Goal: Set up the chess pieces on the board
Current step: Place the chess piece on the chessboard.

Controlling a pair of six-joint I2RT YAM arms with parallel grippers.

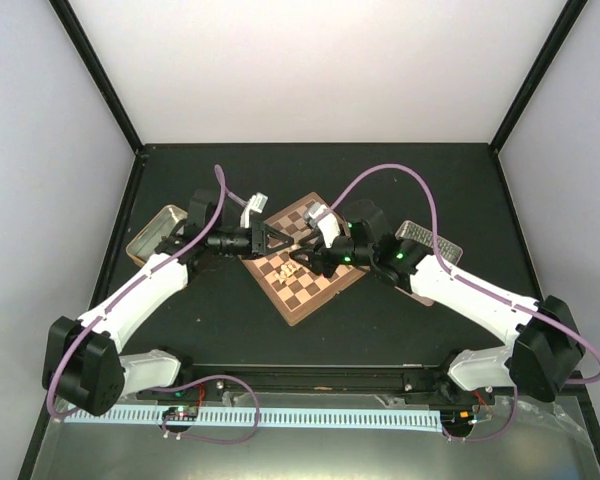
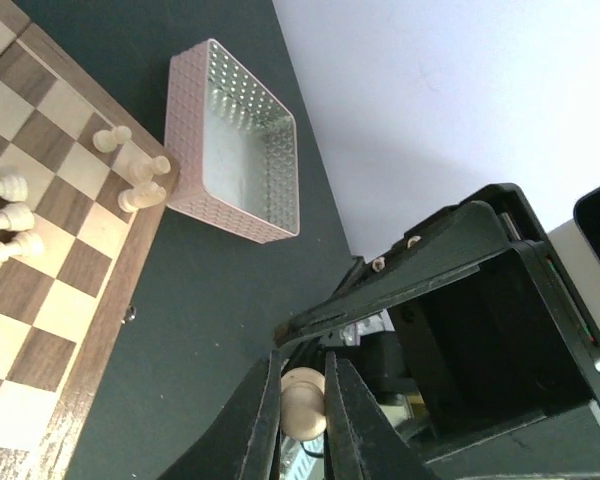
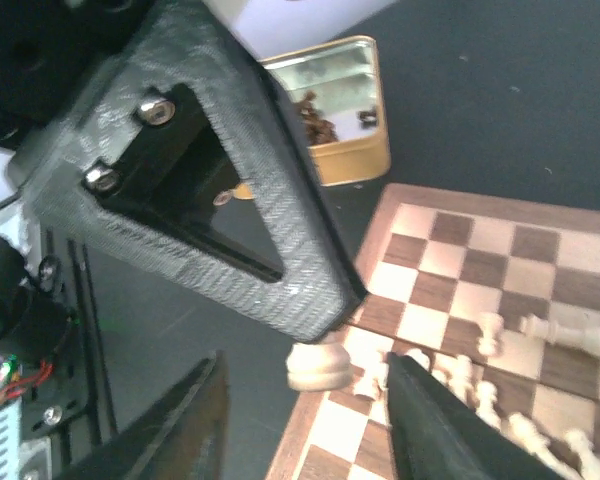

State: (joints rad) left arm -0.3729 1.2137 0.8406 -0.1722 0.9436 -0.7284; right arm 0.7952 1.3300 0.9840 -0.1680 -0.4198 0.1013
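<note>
Gripping one cream chess piece (image 2: 302,402), the left end effector (image 2: 302,372) is closed on it above the middle of the board (image 2: 40,300), the likely aim being a square there.
Right end effector (image 3: 310,430): wide apart and empty, facing that piece above the board's middle, probably for a handover.
Other pieces (image 2: 140,196): on the board, bunched toward its front-left part, some lying flat, so sorting looks far from done.
Gold tin (image 3: 330,110): left of the board, storing dark figures.
Perforated tin (image 2: 235,150): just beside the board's right rim on the tabletop (image 2: 200,300).
Writing: none legible.
</note>
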